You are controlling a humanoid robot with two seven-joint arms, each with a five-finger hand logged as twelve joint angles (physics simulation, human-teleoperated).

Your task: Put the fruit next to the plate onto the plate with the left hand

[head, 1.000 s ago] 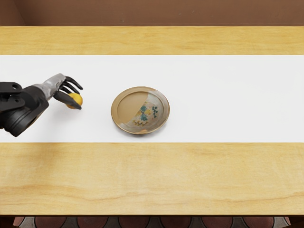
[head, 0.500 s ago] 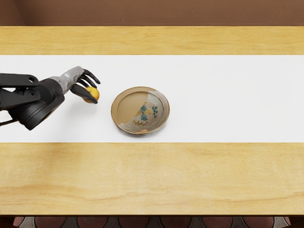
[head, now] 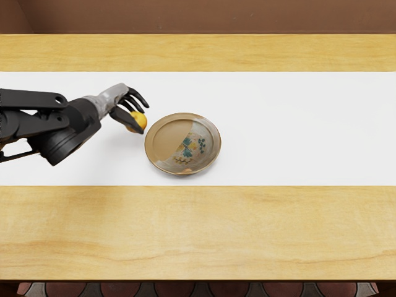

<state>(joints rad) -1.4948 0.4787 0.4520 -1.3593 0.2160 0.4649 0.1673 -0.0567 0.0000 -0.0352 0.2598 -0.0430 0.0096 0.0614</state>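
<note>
Orange fruit (head: pixel 138 120) carried rightward toward the plate (head: pixel 162 128) since the earlier frame.
It is gripped in the curled fingers of the left hand (head: pixel 125 108), just beside the plate's left rim, above the white runner (head: pixel 297 124).

A pale wooden surface (head: pixel 198 229) fills the view, and a white runner (head: pixel 297 124) crosses it from 9 to 3 o'clock. A dark brown wall (head: pixel 210 15) stands at 12 o'clock, and a reddish floor (head: pixel 185 289) shows at 6 o'clock.
</note>
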